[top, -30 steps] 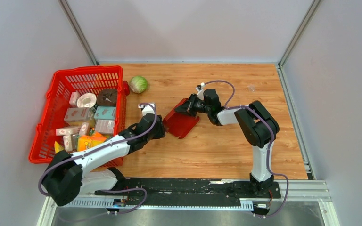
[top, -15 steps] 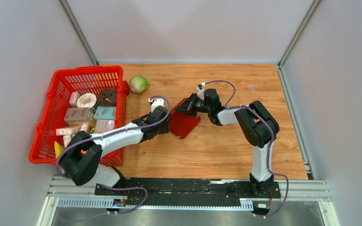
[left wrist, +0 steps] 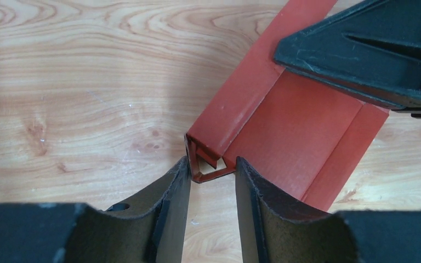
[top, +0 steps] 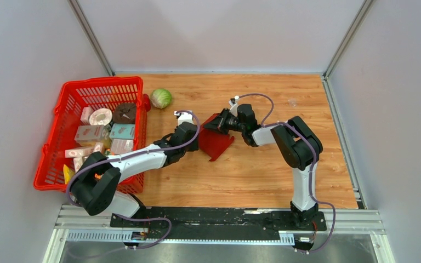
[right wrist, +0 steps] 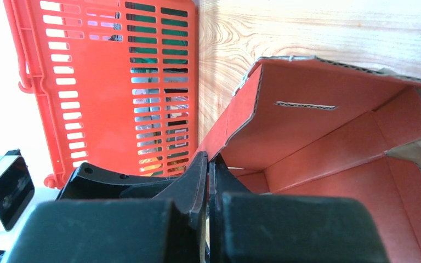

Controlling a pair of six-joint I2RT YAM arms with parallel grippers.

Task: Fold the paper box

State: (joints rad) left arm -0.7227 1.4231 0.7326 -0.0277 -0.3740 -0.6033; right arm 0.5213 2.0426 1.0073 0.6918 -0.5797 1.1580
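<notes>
From above, the paper box (top: 215, 143) lies part folded on the wooden bench (top: 252, 175). It is to the right of the red mesh basket (top: 101, 81) and apart from it, and both arms meet over it. The left gripper (top: 196, 140) comes at the box from the basket side; the right gripper (top: 217, 124) reaches in from the side away from the basket. A green cabbage (top: 161, 98) sits just beside the basket's right wall, near its far corner. Small cartons (top: 90, 133) fill the basket, and only this view looks down on them. It is too far off to show how either pair of jaws stands.

The left wrist view settles the left pair. The jaws stand part way apart with a folded corner of the box between them, and both fingertips (left wrist: 182, 170) lie against the card. The same view shows the right gripper's black fingers (left wrist: 362, 49) clamped over a raised flap at the box's other end.

The right wrist view shows the right jaws closed, with a thin wall of the box pinched between them. It alone looks into the box: a floor panel, upright walls with raw corrugated edges, and a narrow slot (right wrist: 305, 105) cut in one wall. The basket's slotted side stands behind the box.
</notes>
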